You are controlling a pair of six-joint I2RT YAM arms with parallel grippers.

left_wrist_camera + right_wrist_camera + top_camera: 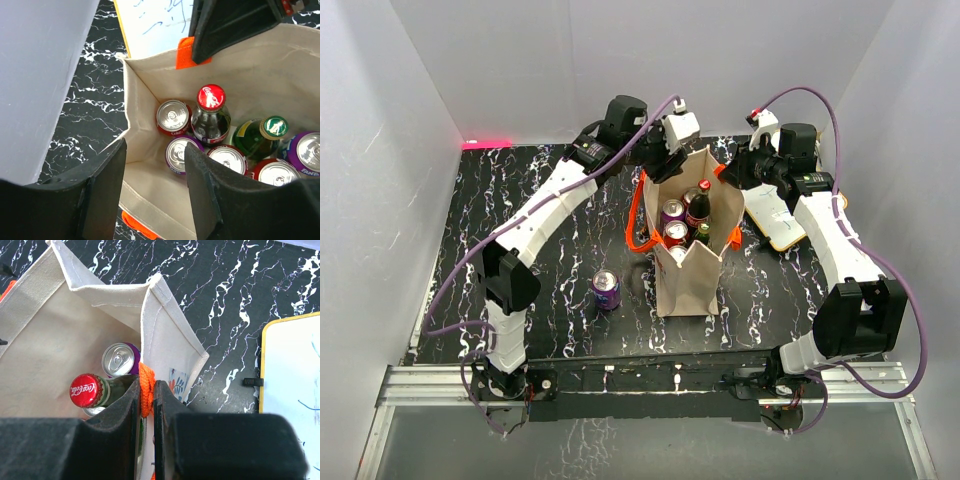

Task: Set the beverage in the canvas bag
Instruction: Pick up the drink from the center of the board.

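Whereas the bench carries the canvas bag upright, I report the right end effector clamped on its orange handle, the left end effector half-spread astride the rim, empty, and the purple can outside beside it; uneven pulling could topple the bag.

The left arm stretches from its base at 7 o'clock toward 12 o'clock, the left hand angled down with fingers parted. The right arm bends in from 5 o'clock toward 1 o'clock, its right hand pinched tight on an orange handle.
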